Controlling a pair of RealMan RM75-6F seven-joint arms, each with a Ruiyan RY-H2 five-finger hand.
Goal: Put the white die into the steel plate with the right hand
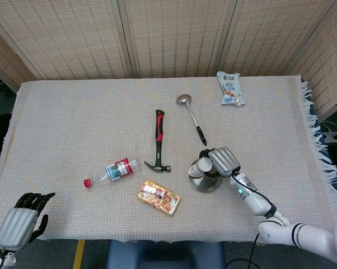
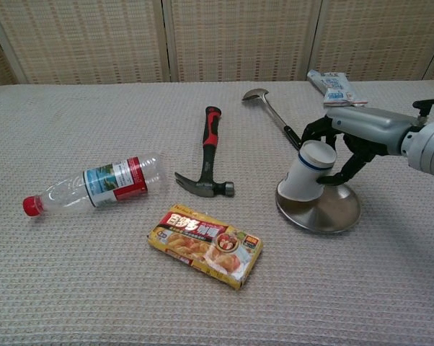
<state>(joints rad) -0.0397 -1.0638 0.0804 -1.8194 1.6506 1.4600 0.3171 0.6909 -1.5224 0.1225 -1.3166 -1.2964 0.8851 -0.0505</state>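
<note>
The white die shows as a white cylinder with a dark blue band near its top (image 2: 307,174) (image 1: 202,166). It leans to the right, with its base on the left part of the steel plate (image 2: 334,213) (image 1: 199,182). My right hand (image 2: 352,134) (image 1: 222,161) reaches in from the right and grips the cylinder's top, dark fingers curled around it. In the head view my left hand (image 1: 18,224) hangs off the table's near left corner, fingers apart and holding nothing.
A red-and-black hammer (image 2: 208,155) lies left of the plate, and a ladle (image 2: 276,117) lies behind it. A yellow food box (image 2: 205,245) and a plastic bottle (image 2: 102,184) lie further left. A snack packet (image 2: 332,88) sits at the back right. The fringed table edge (image 1: 319,145) runs along the right.
</note>
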